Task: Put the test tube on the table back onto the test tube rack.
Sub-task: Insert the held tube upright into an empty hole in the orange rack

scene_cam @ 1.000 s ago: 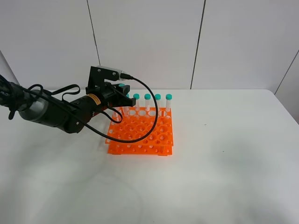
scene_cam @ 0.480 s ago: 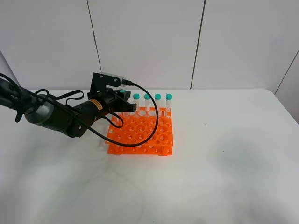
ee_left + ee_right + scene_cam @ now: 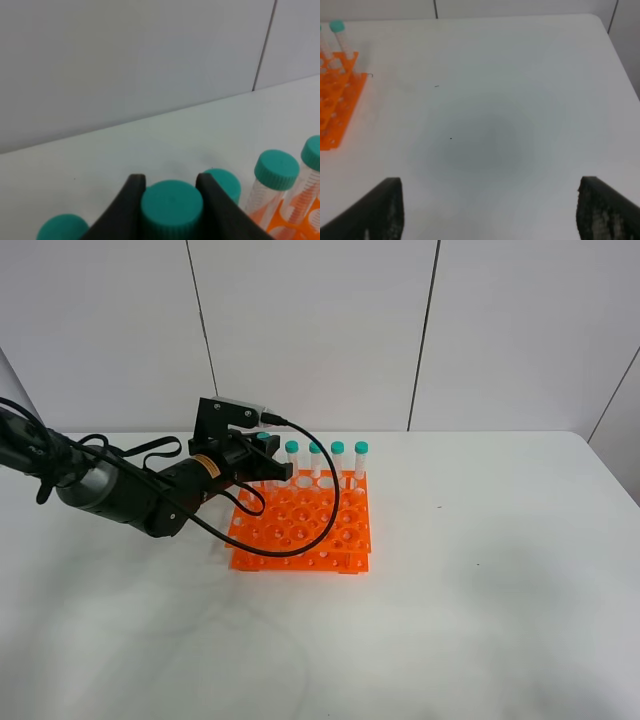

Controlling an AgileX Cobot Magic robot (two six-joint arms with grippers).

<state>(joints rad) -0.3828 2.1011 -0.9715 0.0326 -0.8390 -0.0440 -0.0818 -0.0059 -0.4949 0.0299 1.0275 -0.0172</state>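
**A:** Where was your left gripper [image 3: 170, 200] at that moment?

**B:** It sat over the back left corner of the orange rack [image 3: 303, 523]; its two black fingers [image 3: 131, 192] were clamped on the teal cap of the test tube [image 3: 171, 205]; from the high camera you could only see that cap [image 3: 262, 438] peeking out beside the gripper's black body, the rest of the tube being hidden behind it.

**A:** So the tube was off the table [image 3: 480, 590]?

**B:** Yes; you had it held upright in the gripper at the rack's back row, in line with the others; whether its tip was already seated in a hole, I could not tell.

**A:** What else stood in the rack?

**B:** Four capped tubes [image 3: 338, 462] stood upright along the back row to the right of your gripper; the wrist camera also showed another teal cap [image 3: 222, 184] just behind the right finger, one more [image 3: 62, 227] low on the other side, and two tubes [image 3: 275, 175] further along the row.

**A:** And your right gripper [image 3: 490, 212]?

**B:** It hung wide apart with nothing between its fingers; its camera looked down on bare white table, with a corner of the rack [image 3: 337, 105] and one tube [image 3: 340, 34] off at the edge; the high camera did not show that arm.
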